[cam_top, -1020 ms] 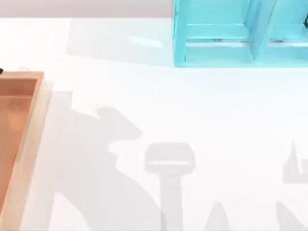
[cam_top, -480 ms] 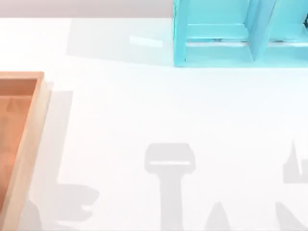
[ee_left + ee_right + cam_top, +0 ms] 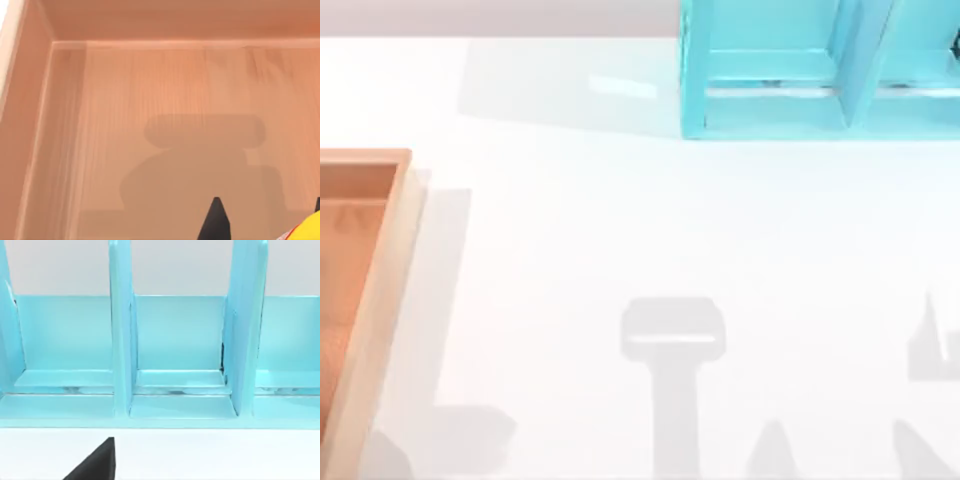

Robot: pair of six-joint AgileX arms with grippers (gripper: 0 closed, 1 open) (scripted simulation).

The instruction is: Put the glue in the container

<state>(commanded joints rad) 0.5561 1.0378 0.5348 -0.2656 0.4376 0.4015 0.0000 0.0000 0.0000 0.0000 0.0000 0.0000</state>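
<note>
From above, the wooden tray [image 3: 380, 250] sits at the table's left edge, well apart from the turquoise shelf [image 3: 770, 100] at the back right. The left wrist camera looks down at the tray floor, the left gripper [image 3: 267, 222] holding the glue [image 3: 307, 229] just above it, so the left arm is over the tray and, I judge, need only let go. The right wrist camera faces the shelf with one dark finger [image 3: 97, 462] of the parked right gripper showing; I cannot tell its opening.

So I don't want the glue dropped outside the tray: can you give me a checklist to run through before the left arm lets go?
1. Left gripper is over the container: ok, the left wrist view looks down on the tray's orange-brown floor inside its walls.
2. Glue is with the gripper: ok, its yellow body sits beside the dark finger.
3. Floor under the gripper is bare: ok.
4. Glue is low enough to release gently: cannot tell.
5. How firmly the glue is held: cannot tell.
6. Right arm is out of the way: ok, its finger faces the turquoise shelf, across the table.
</note>
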